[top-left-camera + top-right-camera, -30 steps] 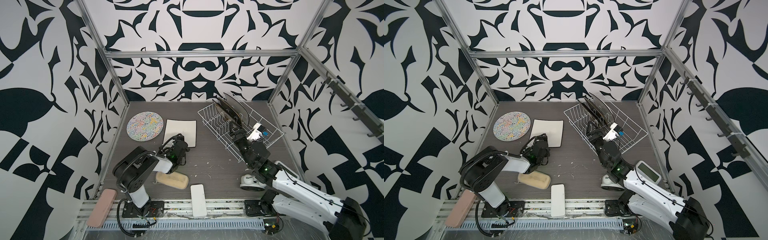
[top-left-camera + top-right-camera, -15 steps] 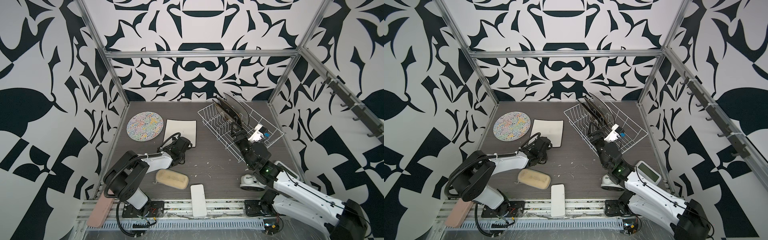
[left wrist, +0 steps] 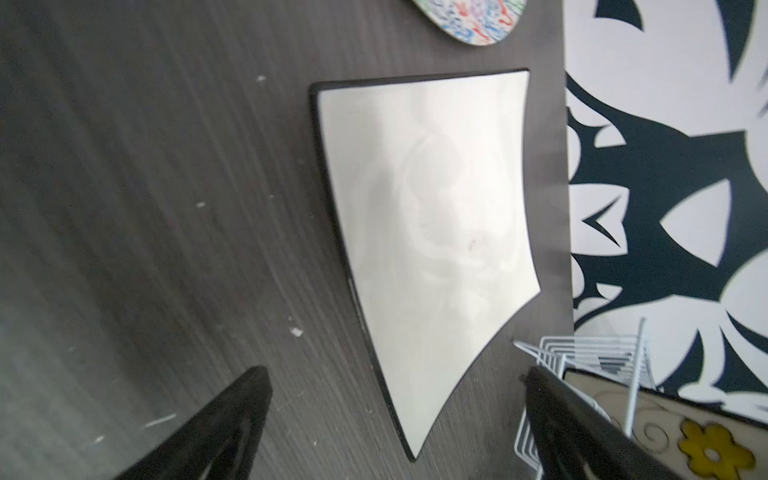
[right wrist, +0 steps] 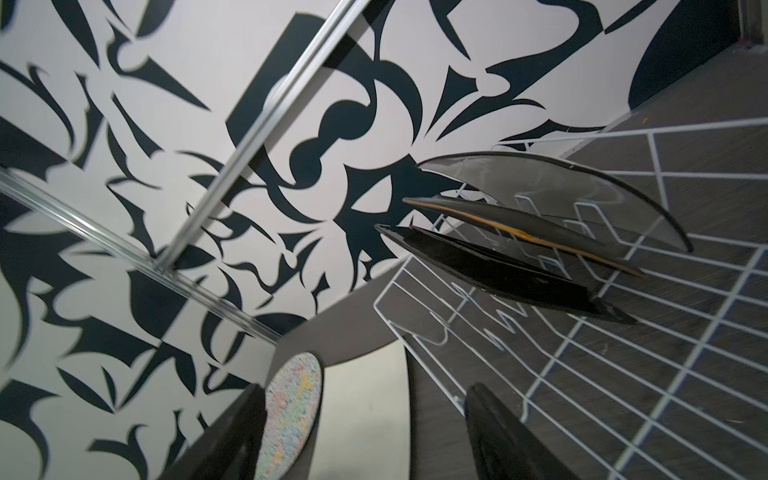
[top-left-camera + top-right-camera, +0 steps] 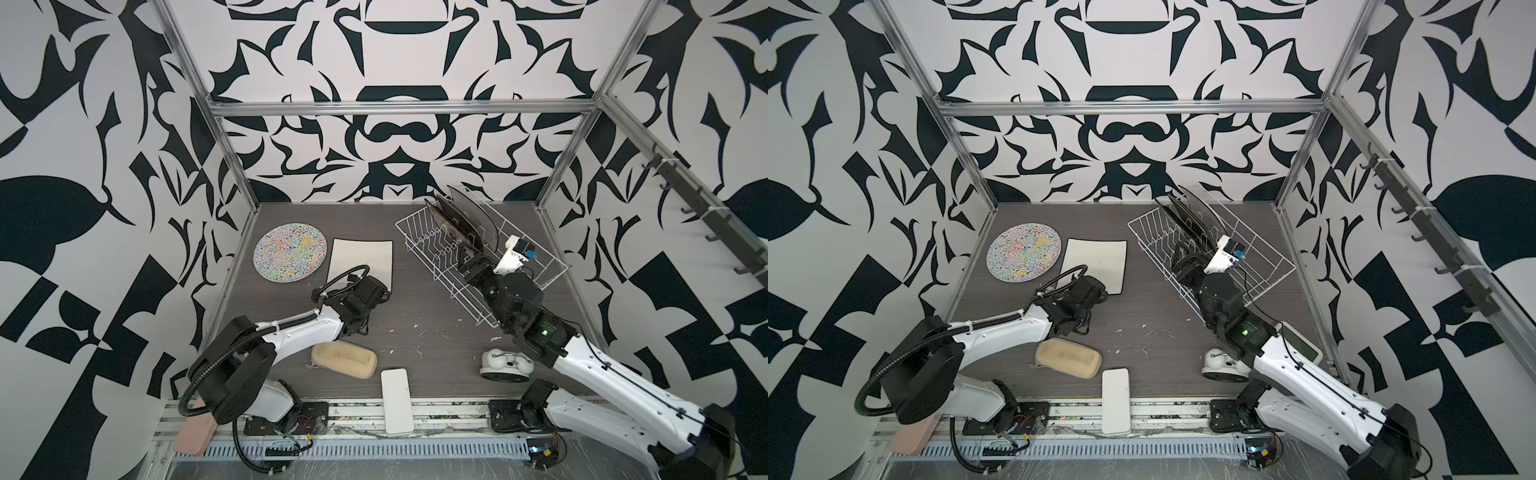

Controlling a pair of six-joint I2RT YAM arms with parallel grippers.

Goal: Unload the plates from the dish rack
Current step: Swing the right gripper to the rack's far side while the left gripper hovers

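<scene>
Dark plates [image 5: 459, 218], probably stiff, slick and breakable, stand on edge at the far end of the white dish rack [image 5: 536, 266], best pinched by an upper rim, while the right gripper [image 4: 365, 390] nearby and the left gripper [image 3: 397, 374] both gape empty.

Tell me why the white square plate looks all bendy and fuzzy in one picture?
In the left wrist view the white square plate is blurry, its edges bowed, probably by the wide lens, with soft glare across it; in a top view the same plate looks sharp and straighter; in the right wrist view the dark plates are fairly crisp.
</scene>
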